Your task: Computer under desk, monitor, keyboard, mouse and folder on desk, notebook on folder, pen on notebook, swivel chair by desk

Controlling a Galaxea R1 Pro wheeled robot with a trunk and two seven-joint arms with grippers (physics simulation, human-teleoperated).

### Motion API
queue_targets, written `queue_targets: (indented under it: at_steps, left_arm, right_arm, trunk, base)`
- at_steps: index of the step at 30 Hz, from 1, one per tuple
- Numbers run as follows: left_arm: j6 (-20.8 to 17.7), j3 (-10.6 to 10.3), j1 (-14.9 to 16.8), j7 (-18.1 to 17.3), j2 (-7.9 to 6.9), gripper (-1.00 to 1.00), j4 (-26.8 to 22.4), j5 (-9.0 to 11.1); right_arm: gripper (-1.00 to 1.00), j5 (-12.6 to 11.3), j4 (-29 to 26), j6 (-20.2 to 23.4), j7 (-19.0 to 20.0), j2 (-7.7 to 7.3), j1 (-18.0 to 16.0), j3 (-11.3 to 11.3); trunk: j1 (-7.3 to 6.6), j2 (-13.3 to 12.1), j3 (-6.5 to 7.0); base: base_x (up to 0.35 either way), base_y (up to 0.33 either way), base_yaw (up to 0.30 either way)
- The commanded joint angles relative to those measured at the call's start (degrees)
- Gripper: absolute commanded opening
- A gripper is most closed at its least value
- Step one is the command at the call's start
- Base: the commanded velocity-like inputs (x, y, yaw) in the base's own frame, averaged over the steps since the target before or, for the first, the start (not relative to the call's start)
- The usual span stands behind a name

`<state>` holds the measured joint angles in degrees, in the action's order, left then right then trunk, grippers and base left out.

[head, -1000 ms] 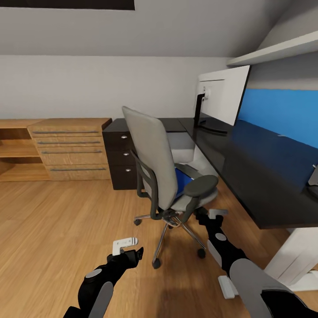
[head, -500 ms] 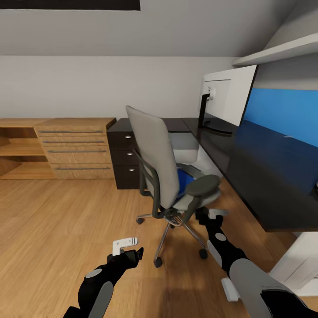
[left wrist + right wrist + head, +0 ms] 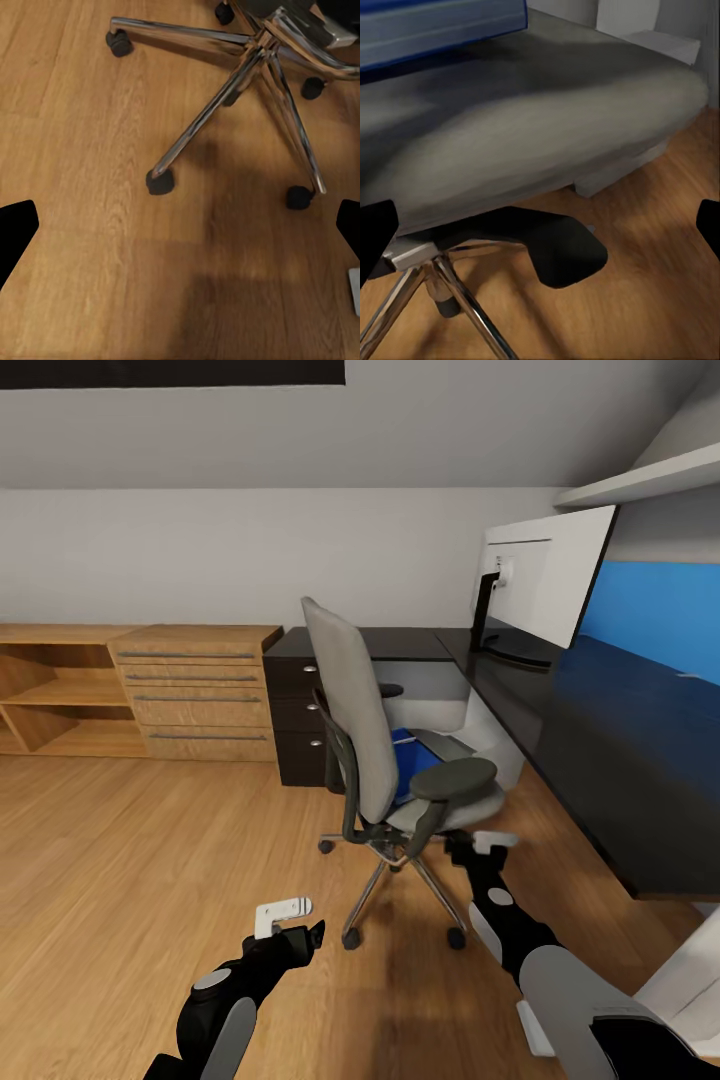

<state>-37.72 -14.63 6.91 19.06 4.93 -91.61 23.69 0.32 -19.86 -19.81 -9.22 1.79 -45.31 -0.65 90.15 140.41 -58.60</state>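
The folder (image 3: 412, 764) lies flat on the chair (image 3: 385, 760) seat; likely light, stiff and slippery, best pinched at an edge. Both hands, left (image 3: 292, 922) and right (image 3: 478, 844), hang open and empty.

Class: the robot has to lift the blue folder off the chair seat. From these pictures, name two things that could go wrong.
1. The swivel chair stands on castors; a nudge from the right hand could roll it away.
2. The folder lies behind the armrest, so the reaching arm may snag there.

Head cam high, faces swivel chair (image 3: 385, 740); wrist cams low, close, share its base, seat probably.
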Motion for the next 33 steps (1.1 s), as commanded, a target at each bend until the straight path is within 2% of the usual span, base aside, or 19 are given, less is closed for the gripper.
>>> queue_targets:
  at_steps: [1, 8, 25, 33]
  left_arm:
    - [-0.1, 0.0, 0.0, 0.5, 0.00, 1.00, -0.1, 0.6]
    - [-0.1, 0.0, 0.0, 0.5, 0.00, 1.00, -0.1, 0.6]
    - [-0.1, 0.0, 0.0, 0.5, 0.00, 1.00, -0.1, 0.7]
    - [-0.1, 0.0, 0.0, 0.5, 0.00, 1.00, -0.1, 0.7]
  right_arm:
    - [1.00, 0.0, 0.1, -0.7, -1.0, 0.04, 0.0, -0.1]
    - [1.00, 0.0, 0.1, -1.2, -2.4, 0.06, 0.0, 0.0]
    - [1.00, 0.0, 0.1, -1.2, -2.5, 0.09, 0.0, 0.0]
    - [1.00, 0.0, 0.1, -1.2, -2.5, 0.42, 0.0, 0.1]
  trunk:
    - [-0.01, 0.0, -0.05]
    - [-0.01, 0.0, -0.05]
    - [-3.75, -6.8, 3.00]
    - [-3.75, -6.8, 3.00]
  base:
    - [0.000, 0.000, 0.003]
    - [0.000, 0.000, 0.000]
    - [0.000, 0.000, 0.000]
    - [0.000, 0.000, 0.000]
